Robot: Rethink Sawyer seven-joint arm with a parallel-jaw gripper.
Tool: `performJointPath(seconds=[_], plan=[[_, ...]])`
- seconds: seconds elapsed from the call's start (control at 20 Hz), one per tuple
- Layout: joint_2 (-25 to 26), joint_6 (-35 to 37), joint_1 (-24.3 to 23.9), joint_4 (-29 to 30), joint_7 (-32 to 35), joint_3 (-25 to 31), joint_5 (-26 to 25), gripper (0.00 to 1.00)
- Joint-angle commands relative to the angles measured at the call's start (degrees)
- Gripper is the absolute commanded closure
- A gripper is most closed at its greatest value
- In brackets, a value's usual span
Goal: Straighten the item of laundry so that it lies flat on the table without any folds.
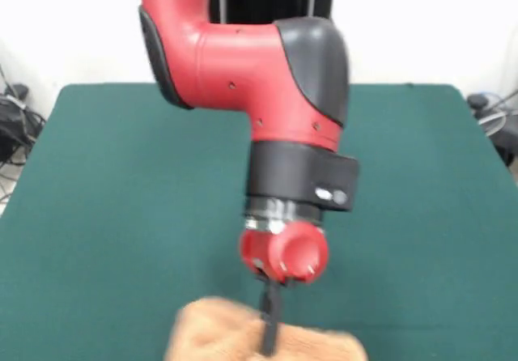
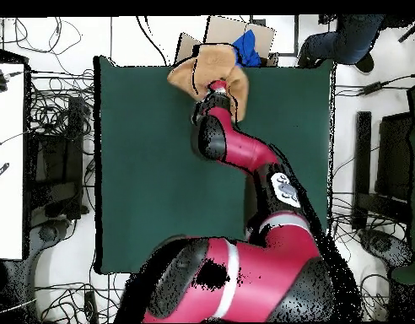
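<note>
1. Towel [image 1: 243,333]: bunched at the counter's [image 1: 121,215] edge farthest from the robot's base.
2. Claw [image 1: 269,329]: dark tips against the cloth; spread or pinching cannot be told.
3. Risk: a pull outward could drag the towel off the edge.

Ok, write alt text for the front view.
A red and black robot arm reaches down over a dark green table, its gripper at a bunched orange-tan towel lying at the table's near edge.
</note>
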Motion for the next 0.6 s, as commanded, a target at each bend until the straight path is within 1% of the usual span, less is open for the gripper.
performJointPath(seconds=[0.05, 0.1, 0.15, 0.2, 0.25, 0.3, 0.35, 0.4, 0.45, 0.5, 0.6], plan=[[1.9, -11.0, -11.3, 9.2, 9.9, 4.5, -20.0, 1.0], [1.7, -9.4, -13.7, 10.0, 11.2, 6.9, -22.3, 1.0], [1.7, -8.7, -14.9, 10.2, 11.6, 7.9, -24.0, 1.0], [1.6, -6.8, -17.6, 10.3, 12.3, 10.7, -27.9, 1.0], [1.7, -5.3, -19.8, 10.5, 13.0, 12.9, -30.1, 1.0], [2.1, -3.8, -22.4, 10.5, 13.6, 15.5, -33.8, 1.0], [2.5, -2.3, -24.5, 10.5, 13.8, 18.0, -36.4, 1.0], [3.3, 1.6, -28.4, 10.7, 13.7, 22.5, -41.0, 1.0], [3.8, 3.5, -30.2, 11.1, 12.8, 24.5, -41.7, 1.0], [4.6, 12.5, -34.5, 13.0, 7.6, 29.0, -40.4, 1.0], [0.8, 26.0, -32.7, 15.0, -0.4, 25.5, -29.2, 1.0]])
